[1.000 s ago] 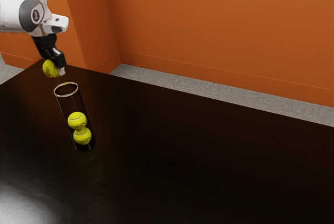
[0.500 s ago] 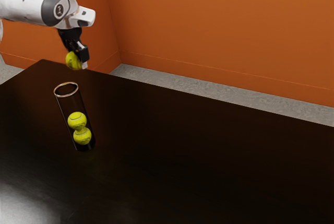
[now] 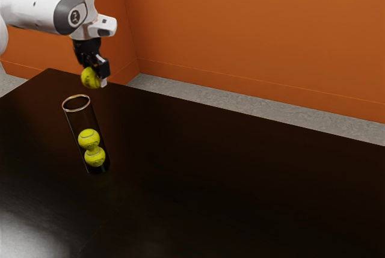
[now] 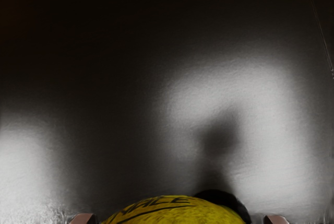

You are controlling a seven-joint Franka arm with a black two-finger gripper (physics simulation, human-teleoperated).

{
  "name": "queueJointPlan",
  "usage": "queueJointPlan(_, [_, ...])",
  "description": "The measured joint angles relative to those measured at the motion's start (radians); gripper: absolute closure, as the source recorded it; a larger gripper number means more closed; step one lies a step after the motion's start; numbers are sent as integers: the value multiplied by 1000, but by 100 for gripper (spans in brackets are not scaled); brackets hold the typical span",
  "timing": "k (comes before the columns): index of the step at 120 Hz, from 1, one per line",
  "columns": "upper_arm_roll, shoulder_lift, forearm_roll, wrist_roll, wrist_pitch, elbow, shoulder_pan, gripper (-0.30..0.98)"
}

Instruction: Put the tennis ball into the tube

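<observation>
The dark table (image 3: 240, 186) is bounded by a far edge running from a corner near the exterior view's upper left down toward its right; a broad stretch of top lies between the tube (image 3: 74, 127) and that right side. The surface is glossy, with pale sheen at the exterior view's lower left; bright patches are also seen in the wrist view. Beyond the edge, an orange wall (image 3: 252, 35) and a strip of grey floor (image 3: 198, 94) are noted. The white arm (image 3: 36, 8) is extended from the upper left. The tube is stood upright, its rim (image 3: 77, 110) open, two yellow balls (image 3: 88, 138) stacked inside. Jaws of the gripper (image 3: 94, 77): closed around the tennis ball (image 3: 89, 78), which is held in the air, above rim height.
</observation>
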Motion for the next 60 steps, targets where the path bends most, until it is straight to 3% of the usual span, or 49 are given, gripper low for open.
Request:
queueJointPlan(11, [9,-18,1,-25,-31,3,-39,45])
queueJointPlan(23, [122,-37,0,-54,-76,2,-158,44])
queueJointPlan(43, [234,-49,-21,-95,-148,-3,-215,45])
queueJointPlan(60, [272,-50,-51,-123,-189,-19,-225,45])
